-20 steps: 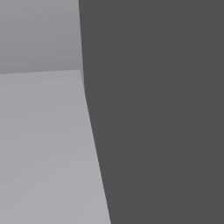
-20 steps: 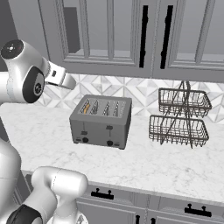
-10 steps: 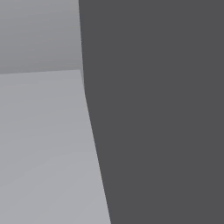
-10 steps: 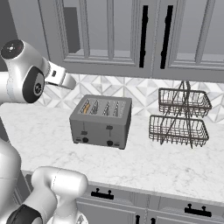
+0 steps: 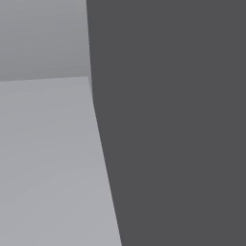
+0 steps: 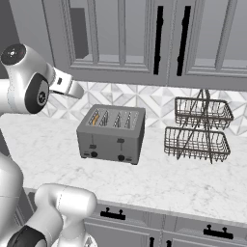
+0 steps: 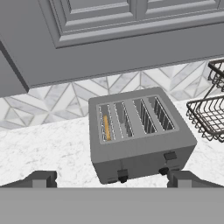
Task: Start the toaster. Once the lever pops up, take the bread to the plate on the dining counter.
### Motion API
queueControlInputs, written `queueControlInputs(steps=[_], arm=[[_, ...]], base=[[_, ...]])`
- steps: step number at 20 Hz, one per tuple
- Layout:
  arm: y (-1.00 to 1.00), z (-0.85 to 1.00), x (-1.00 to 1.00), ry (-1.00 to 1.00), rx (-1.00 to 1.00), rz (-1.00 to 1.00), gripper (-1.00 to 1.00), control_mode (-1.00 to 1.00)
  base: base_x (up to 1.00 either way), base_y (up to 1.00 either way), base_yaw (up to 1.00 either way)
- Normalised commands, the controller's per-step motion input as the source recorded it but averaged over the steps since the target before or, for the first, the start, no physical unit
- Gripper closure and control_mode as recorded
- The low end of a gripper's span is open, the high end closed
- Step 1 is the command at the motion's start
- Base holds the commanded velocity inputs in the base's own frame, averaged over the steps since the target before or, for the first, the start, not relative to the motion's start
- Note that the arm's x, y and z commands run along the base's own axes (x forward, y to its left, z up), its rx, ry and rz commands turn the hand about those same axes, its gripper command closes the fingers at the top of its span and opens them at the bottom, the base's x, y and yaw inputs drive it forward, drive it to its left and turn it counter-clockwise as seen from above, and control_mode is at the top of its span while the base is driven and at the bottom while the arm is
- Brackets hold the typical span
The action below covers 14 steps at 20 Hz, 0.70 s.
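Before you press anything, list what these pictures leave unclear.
- Bread: just a tan edge shows in the toaster's leftmost slot, hand view; the slot walls hide the rest.
- Toaster levers: too small in the right base view to tell up from down.
- Wire rack: cut off by the hand view's right edge.
- Left base view: a dark panel close to the lens blocks the scene.

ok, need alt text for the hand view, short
A grey four-slot toaster sits on a white marble counter, with a slice of bread in its leftmost slot. The open end effector hovers in front of it. A wire basket rack stands at right, under grey cabinets.
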Motion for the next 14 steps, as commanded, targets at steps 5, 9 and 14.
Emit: queueControlInputs(steps=[5, 9, 14], arm=[[0.00, 0.00, 0.00, 0.00, 0.00, 0.00, -1.00, -1.00], [0.00, 0.00, 0.00, 0.00, 0.00, 0.00, -1.00, -1.00], [0.00, 0.00, 0.00, 0.00, 0.00, 0.00, -1.00, -1.00]], base=[[0.00, 0.00, 0.00], [0.00, 0.00, 0.00], [0.00, 0.00, 0.00]])
